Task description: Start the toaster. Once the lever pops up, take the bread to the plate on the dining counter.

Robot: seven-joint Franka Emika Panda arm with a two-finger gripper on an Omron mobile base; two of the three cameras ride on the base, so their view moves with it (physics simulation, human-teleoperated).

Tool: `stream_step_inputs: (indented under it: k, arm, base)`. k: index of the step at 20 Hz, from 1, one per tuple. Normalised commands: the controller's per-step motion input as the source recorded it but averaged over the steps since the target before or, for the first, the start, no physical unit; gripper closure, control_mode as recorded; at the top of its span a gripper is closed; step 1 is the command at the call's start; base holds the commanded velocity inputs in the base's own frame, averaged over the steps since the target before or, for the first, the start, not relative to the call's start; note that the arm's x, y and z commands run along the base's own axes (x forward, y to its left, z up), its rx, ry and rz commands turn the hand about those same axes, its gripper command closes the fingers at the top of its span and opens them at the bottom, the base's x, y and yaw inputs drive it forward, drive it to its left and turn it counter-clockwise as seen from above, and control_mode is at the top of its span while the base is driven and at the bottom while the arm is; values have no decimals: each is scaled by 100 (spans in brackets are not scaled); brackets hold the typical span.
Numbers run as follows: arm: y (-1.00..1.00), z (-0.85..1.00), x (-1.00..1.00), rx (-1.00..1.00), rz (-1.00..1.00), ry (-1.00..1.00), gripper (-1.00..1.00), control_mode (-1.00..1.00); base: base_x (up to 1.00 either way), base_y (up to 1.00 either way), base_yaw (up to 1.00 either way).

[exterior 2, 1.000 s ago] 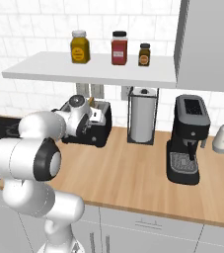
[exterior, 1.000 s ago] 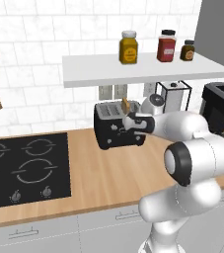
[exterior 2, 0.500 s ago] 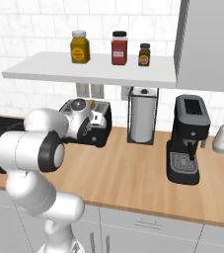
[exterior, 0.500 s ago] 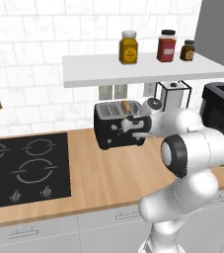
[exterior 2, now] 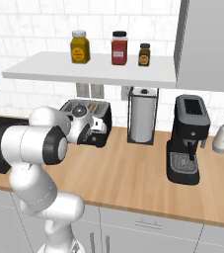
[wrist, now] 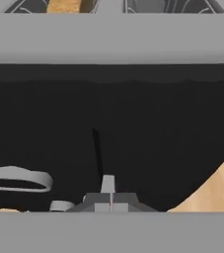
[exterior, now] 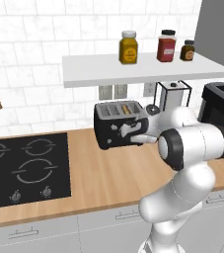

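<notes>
The black toaster (exterior: 114, 118) stands at the back of the wood counter under the shelf. The tan bread (exterior: 126, 107) sits down in one of its top slots, and its top edge shows in the hand view (wrist: 64, 5). My gripper (exterior: 127, 134) is shut and pressed against the toaster's front face, low down. In the hand view its fingertips (wrist: 111, 200) are together at the foot of the lever slot (wrist: 96, 148), with the small grey lever (wrist: 107, 183) just above them. From the right, my arm covers part of the toaster (exterior 2: 94, 112). The plate and the dining counter are out of view.
A black hob (exterior: 24, 165) lies left of the toaster. To its right stand a paper towel holder (exterior 2: 143, 116), a black coffee machine (exterior 2: 188, 138) and a spray bottle (exterior 2: 222, 136). The white shelf (exterior: 133, 66) with three jars hangs above.
My hand has slid a little down the toaster's front, and the elbow has swung higher and towards the toaster. The bread has sunk lower in the slot.
</notes>
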Motion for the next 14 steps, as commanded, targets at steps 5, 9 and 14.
stream_step_inputs:
  k: [5, 9, 14]
  arm:
    - [0, -54, 0, 0, 0, 4, 100, -100]
    - [0, -68, 0, 0, 0, 5, 100, -100]
    - [0, -51, -1, 0, 0, 3, 100, -100]
  base:
    - [0, 0, 0]
    - [0, 0, 0]
    - [0, 0, 0]
